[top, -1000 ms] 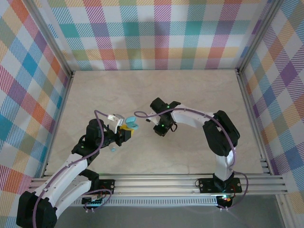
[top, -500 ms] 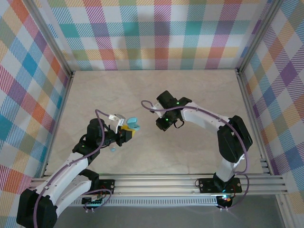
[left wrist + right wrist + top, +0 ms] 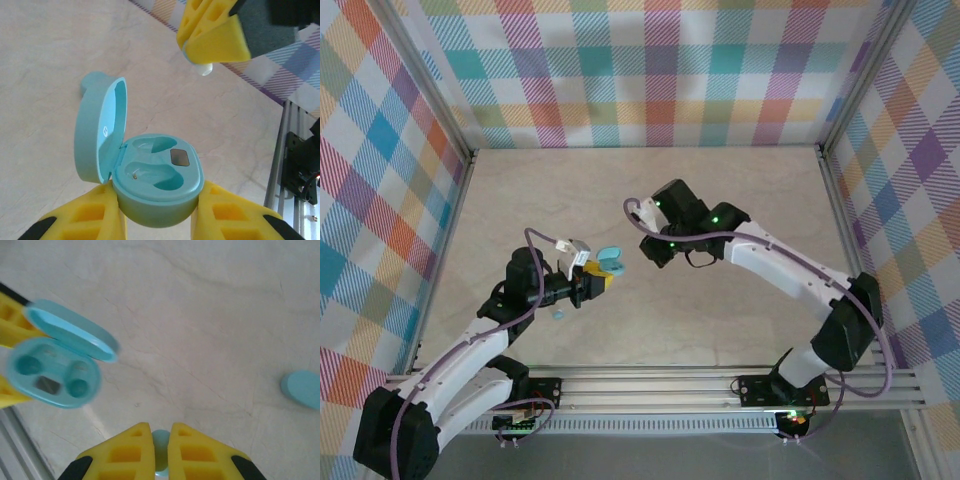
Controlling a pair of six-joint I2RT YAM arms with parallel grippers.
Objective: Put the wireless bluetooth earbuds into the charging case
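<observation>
Apparently smooth, rounded pale-blue earbud point(image 3: 161, 442)

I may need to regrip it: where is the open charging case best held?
Pinch the charging case by its lower shell, below the rim, coming low from one end, as the left gripper does. The lid stands open at one side and the wells face up, so both should probably stay clear for the earbud in the right gripper.
</observation>
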